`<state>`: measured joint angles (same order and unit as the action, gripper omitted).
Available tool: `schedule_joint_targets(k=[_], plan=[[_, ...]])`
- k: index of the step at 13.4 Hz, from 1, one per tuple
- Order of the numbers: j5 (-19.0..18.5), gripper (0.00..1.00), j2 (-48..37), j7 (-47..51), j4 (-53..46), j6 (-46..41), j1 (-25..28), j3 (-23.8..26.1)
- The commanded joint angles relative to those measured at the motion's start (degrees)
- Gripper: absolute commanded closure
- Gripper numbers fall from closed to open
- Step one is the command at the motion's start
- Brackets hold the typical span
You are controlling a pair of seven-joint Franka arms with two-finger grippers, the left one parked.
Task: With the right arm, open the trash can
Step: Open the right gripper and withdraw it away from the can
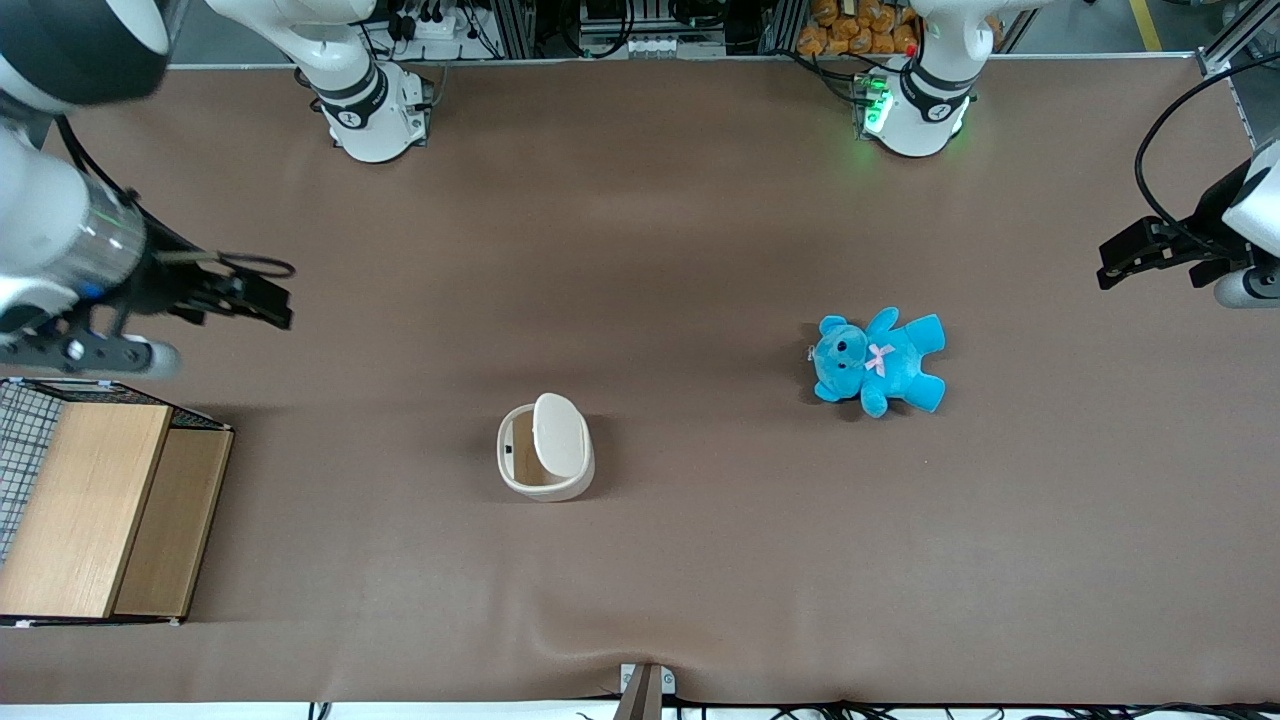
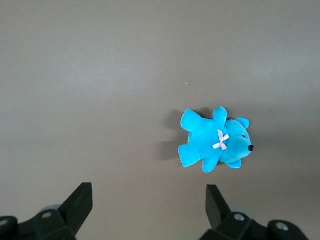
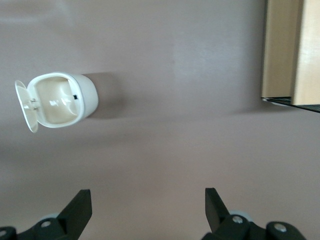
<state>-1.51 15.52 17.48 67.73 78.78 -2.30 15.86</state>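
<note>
The cream-white trash can point(image 1: 545, 448) stands on the brown table near its middle, lid point(image 1: 558, 434) swung up and standing on edge, tan inside showing. The right wrist view shows the trash can point(image 3: 62, 100) with its lid point(image 3: 25, 107) tipped back and the cavity exposed. My right arm's gripper point(image 1: 262, 300) hangs above the table at the working arm's end, well away from the trash can and farther from the front camera. That gripper point(image 3: 147, 202) is open, with only bare table between its fingers.
A wooden box point(image 1: 105, 505) with a wire-mesh side sits at the working arm's end, near the front edge; the box point(image 3: 290, 50) also shows in the right wrist view. A blue teddy bear point(image 1: 878, 362) lies toward the parked arm's end.
</note>
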Motion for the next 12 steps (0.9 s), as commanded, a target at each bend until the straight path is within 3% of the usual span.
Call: schedule_joint_targets(k=[1,6,10,12], plan=[[-0.2,0.00,-8.6,-3.1,9.2,1.0,-0.7,-1.9],[0.5,0.00,-20.2,-9.4,24.7,8.0,-0.7,-6.9],[0.5,0.00,-19.5,-13.7,22.2,9.4,-0.8,-9.3],[2.4,0.00,-19.4,-16.0,21.6,9.2,-0.7,-12.2]])
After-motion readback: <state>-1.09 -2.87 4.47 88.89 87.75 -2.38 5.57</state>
